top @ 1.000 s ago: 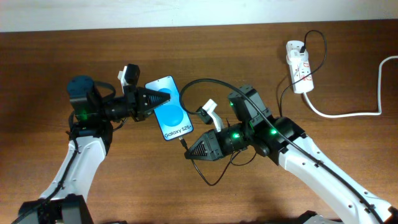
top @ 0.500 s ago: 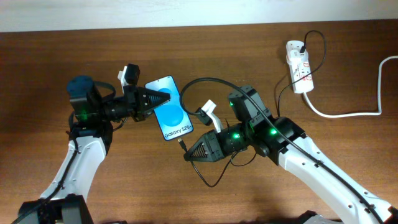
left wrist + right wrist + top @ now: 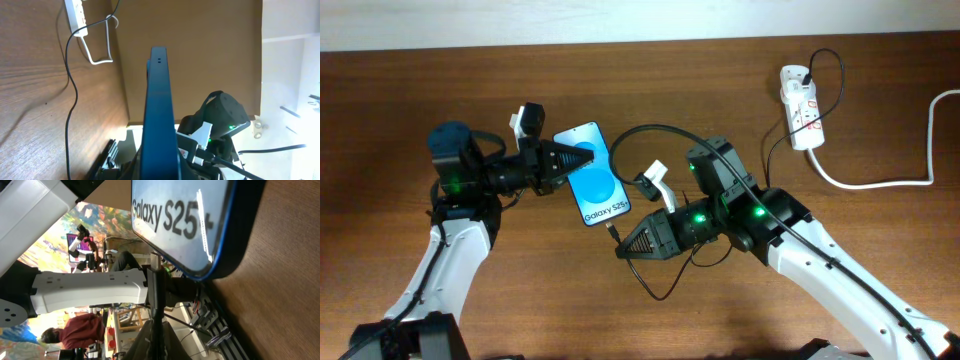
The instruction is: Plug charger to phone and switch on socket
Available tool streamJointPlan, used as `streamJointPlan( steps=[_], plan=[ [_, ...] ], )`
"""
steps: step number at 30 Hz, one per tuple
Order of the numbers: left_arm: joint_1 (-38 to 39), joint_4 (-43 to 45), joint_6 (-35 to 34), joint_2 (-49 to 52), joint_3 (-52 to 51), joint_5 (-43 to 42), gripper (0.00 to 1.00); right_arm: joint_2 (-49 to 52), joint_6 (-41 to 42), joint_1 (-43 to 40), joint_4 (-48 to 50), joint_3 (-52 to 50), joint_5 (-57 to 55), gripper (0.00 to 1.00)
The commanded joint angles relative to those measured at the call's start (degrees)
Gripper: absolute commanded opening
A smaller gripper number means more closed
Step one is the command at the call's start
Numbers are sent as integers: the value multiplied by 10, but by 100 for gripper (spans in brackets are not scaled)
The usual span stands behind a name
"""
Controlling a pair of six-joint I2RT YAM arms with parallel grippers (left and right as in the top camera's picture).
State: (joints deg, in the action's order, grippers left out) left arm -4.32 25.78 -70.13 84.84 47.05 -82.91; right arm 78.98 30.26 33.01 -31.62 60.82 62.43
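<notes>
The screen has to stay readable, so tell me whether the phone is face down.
No, in the overhead view the phone has its blue screen with the black Galaxy S25+ text turned upward.

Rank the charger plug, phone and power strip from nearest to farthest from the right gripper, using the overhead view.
1. Charger plug, right at the right gripper.
2. Phone, just beyond, up-left.
3. Power strip, far upper right.

We count one phone [image 3: 592,172], one charger [image 3: 655,127], one socket [image 3: 801,110], one white cord [image 3: 880,184], one desk [image 3: 420,80], and two claws: left claw [image 3: 582,159], right claw [image 3: 619,250].
</notes>
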Motion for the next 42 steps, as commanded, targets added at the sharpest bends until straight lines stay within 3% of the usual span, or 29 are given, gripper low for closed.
streamJointPlan(
  steps=[1, 42],
  plan=[
    [-2, 3, -2, -2, 8, -3, 0, 4, 3, 3, 2, -1, -1, 5],
    [-2, 3, -2, -2, 8, -33, 0, 4, 38, 3, 41, -1, -47, 4]
  ],
)
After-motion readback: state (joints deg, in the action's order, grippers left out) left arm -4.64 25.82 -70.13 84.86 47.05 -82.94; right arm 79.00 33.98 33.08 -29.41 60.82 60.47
